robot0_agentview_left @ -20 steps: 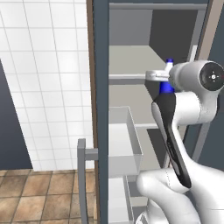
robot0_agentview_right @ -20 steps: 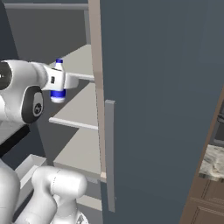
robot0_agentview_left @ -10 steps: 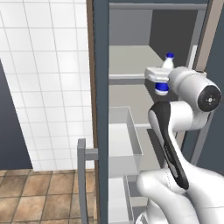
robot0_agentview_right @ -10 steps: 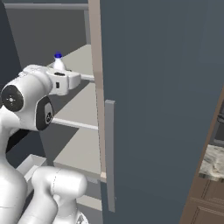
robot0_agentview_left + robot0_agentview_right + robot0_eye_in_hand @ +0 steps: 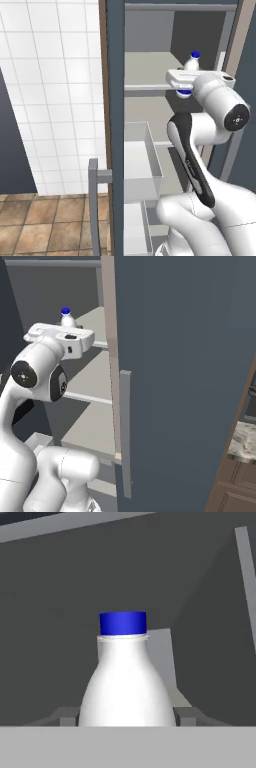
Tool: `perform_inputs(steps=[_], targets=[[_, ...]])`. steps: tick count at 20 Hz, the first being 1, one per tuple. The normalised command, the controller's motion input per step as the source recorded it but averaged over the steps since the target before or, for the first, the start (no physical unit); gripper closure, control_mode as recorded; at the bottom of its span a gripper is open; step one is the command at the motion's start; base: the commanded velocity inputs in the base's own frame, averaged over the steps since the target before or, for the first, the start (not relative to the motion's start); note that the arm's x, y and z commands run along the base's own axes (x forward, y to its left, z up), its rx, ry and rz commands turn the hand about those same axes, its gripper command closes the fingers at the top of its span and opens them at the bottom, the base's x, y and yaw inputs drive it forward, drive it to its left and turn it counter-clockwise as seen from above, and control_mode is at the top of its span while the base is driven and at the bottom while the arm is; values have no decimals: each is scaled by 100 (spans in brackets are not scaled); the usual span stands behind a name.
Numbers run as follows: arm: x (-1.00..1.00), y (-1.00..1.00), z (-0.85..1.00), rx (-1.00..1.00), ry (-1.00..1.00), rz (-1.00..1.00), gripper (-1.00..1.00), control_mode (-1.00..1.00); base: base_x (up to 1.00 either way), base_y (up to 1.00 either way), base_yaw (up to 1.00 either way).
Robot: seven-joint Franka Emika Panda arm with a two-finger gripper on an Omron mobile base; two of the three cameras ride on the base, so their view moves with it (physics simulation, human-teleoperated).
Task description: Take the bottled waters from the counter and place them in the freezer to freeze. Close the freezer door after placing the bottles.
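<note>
Step in hand was placement of the blue-capped bottle [image 5: 124, 677] in the freezer [image 5: 150, 70]. Nearest to me the freezer door [image 5: 185, 376] stood swung wide open on the right, its grey bar handle [image 5: 125, 433] facing the room; on the left side a white bin [image 5: 142, 162] sat on a lower level, below the arm's elbow. Further in, the gripper [image 5: 125, 718] was still in front of the upper shelf's edge with the bottle upright between its finger tips [image 5: 186, 716], pinched around the middle of the body, cap up. From the base cameras the cap and neck poked up just beyond the hand, above the shelf surface; the base was not yet over the shelf. Far back, plain grey freezer wall. My read: next move needs a lift and a move further in over the shelf, then a short lowering until the bottle sits flat, then spread the fingers and back straight out without tipping it. The door was not yet closed.
</note>
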Motion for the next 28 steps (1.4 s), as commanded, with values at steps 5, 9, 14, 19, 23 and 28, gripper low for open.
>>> perform_inputs(steps=[5,9,14,19,23,28], targets=[[18,6,0,-2,6,0,100,-100,0,0,0],[6,0,0,0,3,0,100,-100,0,0,0],[30,0,-3,-1,3,0,100,-100,0,0,0],[26,0,3,-2,-1,-2,100,-100,0,0,0],[12,1,11,-7,-3,-2,100,-100,0,0,0],[43,0,0,-7,0,-5,100,-100,0,0,0]])
